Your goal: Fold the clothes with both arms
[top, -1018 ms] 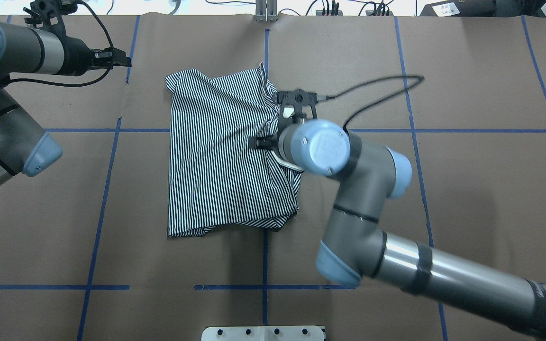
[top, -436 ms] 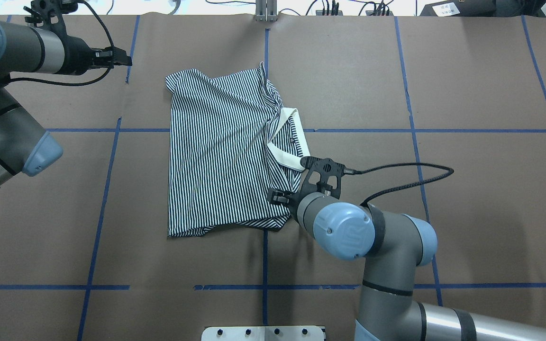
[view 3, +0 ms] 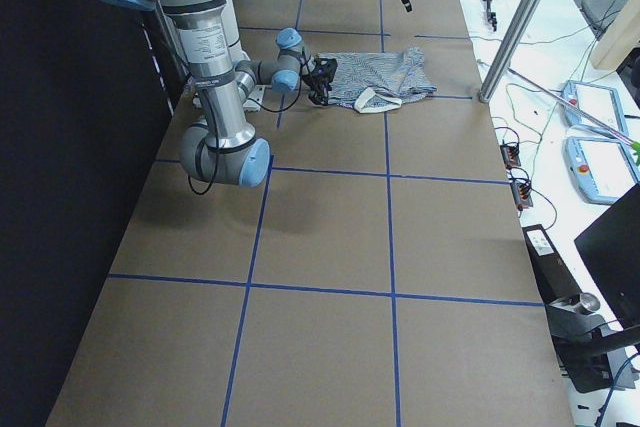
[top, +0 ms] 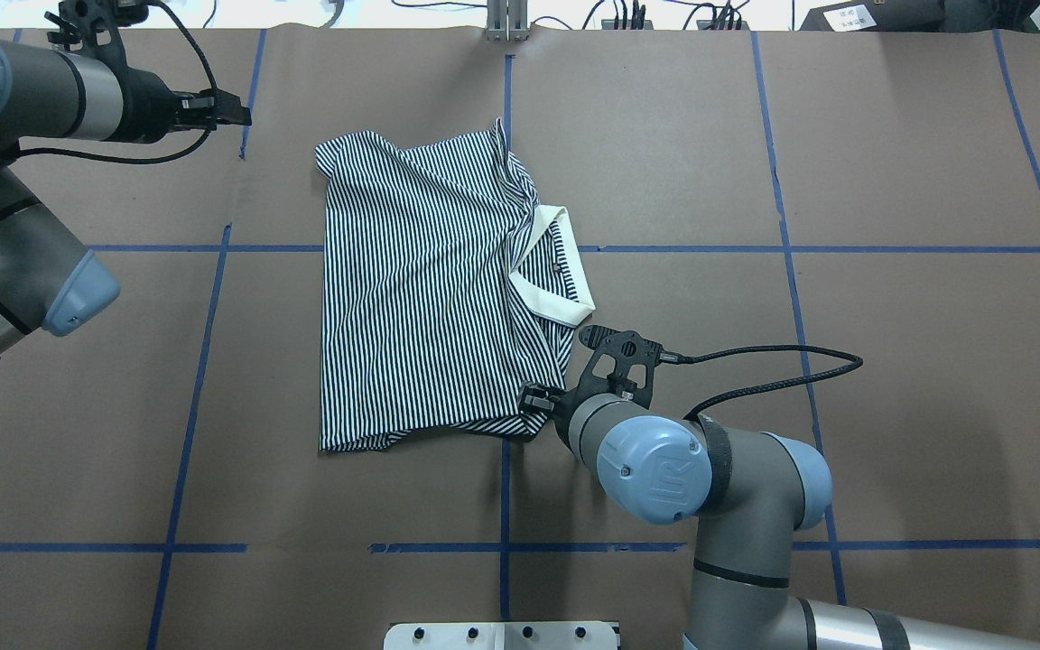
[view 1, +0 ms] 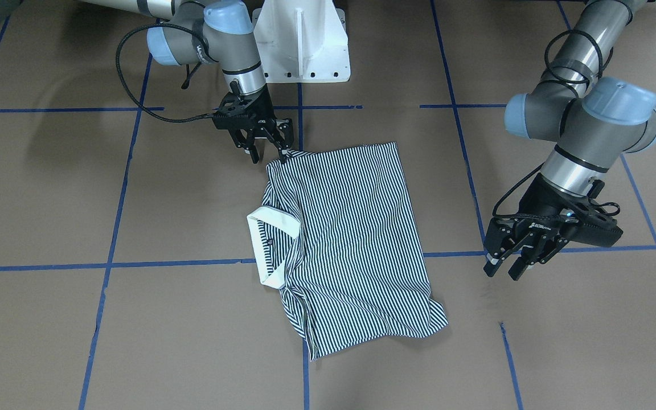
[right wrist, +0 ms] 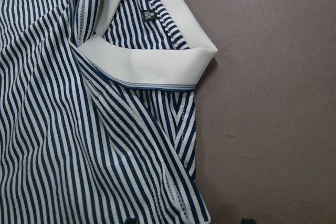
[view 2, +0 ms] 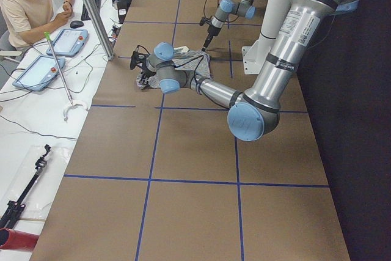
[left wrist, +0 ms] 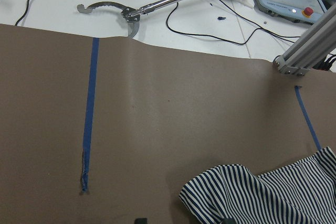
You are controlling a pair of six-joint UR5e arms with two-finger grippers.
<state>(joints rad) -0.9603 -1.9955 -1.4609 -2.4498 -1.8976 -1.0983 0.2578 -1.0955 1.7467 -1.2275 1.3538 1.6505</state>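
At shirt (view 1: pixel 351 239) corner: right claw (view 1: pixel 268 154) (spread).

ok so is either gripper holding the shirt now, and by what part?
Nothing is held. The right gripper is open at the polo shirt's corner nearest the base; the left gripper is open over bare table, apart from it.

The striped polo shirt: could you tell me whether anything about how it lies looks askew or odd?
Yes. The shirt is only roughly folded: its cream collar juts out past the side edge towards the robot's right, and the far edge is rumpled into ridges rather than lying flat.
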